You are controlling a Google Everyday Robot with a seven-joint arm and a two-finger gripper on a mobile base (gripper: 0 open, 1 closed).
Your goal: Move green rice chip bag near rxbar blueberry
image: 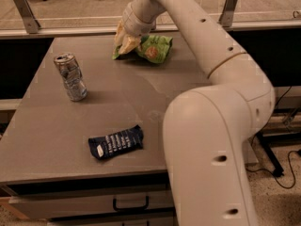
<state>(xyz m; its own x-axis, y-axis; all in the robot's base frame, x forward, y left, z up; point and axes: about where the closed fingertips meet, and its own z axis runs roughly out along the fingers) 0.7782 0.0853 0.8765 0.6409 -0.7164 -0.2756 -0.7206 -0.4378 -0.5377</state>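
Observation:
The green rice chip bag (154,48) lies at the far middle of the grey table (42,140). My gripper (124,41) is at the bag's left end, low over it and covering that end. The rxbar blueberry (116,142), a dark navy wrapper with white text, lies flat near the table's front edge, well apart from the bag. My arm (211,126) sweeps from the lower right up to the far side and hides the table's right part.
A dented silver drink can (70,76) stands upright at the table's left. A drawer with a dark handle (130,205) sits under the table's front edge. A rail with glass panels (61,31) runs behind the table.

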